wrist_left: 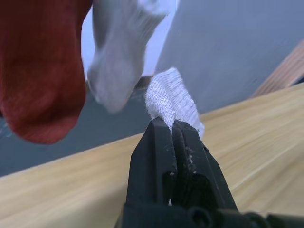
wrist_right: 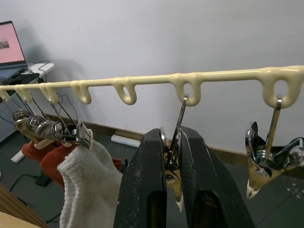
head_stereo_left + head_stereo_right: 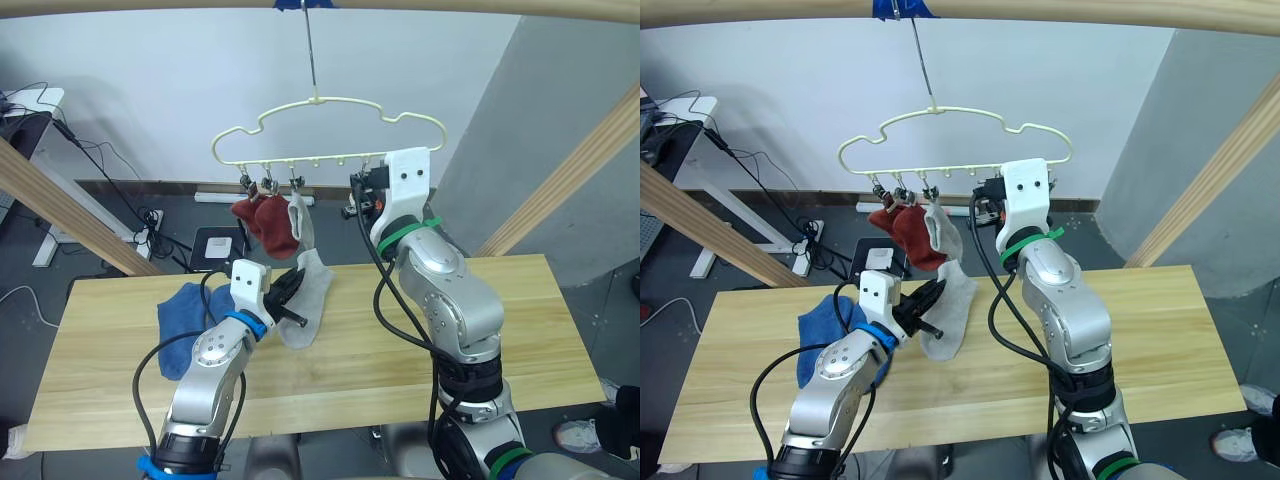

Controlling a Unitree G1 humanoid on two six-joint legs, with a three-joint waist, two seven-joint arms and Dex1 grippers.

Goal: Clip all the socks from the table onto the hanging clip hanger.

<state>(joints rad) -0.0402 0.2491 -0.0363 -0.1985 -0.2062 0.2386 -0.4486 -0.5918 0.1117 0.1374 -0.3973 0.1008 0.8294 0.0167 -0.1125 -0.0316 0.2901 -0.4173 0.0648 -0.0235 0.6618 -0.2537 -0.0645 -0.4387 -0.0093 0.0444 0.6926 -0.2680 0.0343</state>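
Socks: a grey sock [image 3: 305,300], mid-frame on the table [image 3: 520,320], is clenched in the left gripper [image 1: 172,124]. Right gripper [image 2: 173,142] squeezes a clip [image 2: 176,156] on the hanger [image 3: 330,105]; lift the cuff squarely into it.

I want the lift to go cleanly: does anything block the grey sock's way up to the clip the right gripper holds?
Nothing visible does. The left gripper holds the grey sock; the hung socks hang beside the clip.

Blue socks [image 3: 186,318] partly behind left arm, wooden pole frame [image 3: 575,165] cut off at edges
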